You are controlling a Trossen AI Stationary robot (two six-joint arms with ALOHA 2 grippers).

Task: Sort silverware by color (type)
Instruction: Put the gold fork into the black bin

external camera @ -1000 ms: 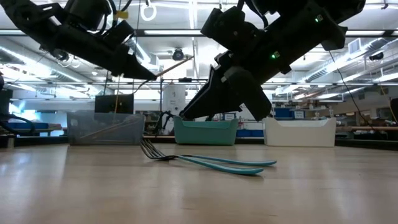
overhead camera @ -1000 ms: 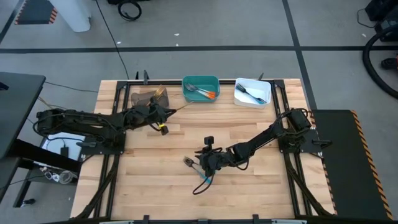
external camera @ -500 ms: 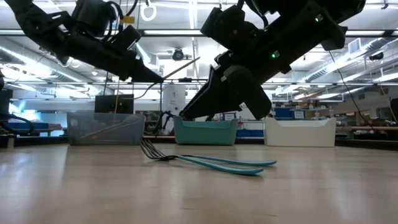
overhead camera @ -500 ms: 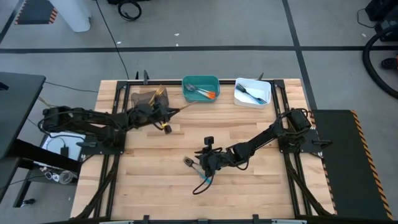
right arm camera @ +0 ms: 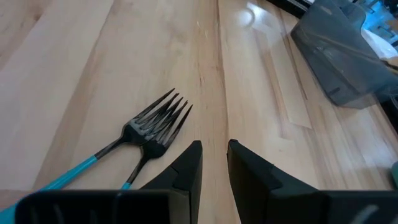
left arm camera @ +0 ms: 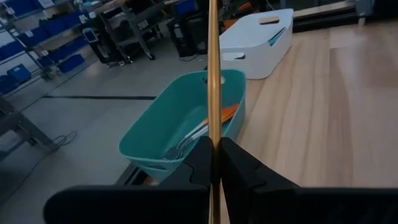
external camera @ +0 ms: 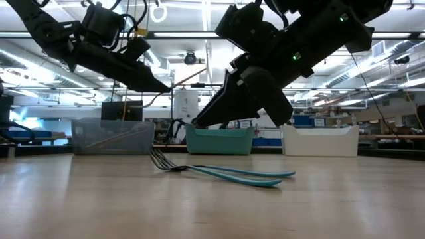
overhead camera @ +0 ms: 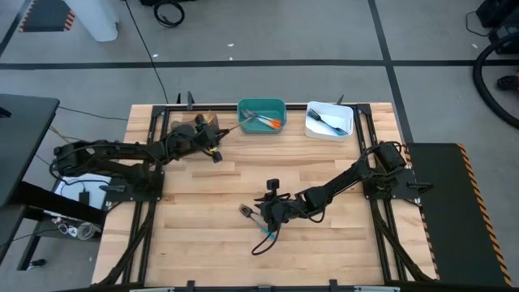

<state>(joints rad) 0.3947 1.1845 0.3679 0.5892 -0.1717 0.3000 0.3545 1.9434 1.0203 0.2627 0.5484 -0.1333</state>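
Gold utensil point(left arm camera: 213, 74) is gripped by the left fingers point(left arm camera: 213, 167) near the teal bin point(left arm camera: 149, 134).
Right fingers point(right arm camera: 213, 163) are parted beside two blue forks point(right arm camera: 152, 124) on the tabletop point(right arm camera: 74, 74).

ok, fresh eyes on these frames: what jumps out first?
The left gripper, up at the table's far left, is shut on a slim gold utensil whose handle points toward the teal bin. Near the table's middle, two blue-handled forks lie side by side on the wood, with the right gripper poised just above, jaws slightly apart. Grey bin and white bin flank the teal one.
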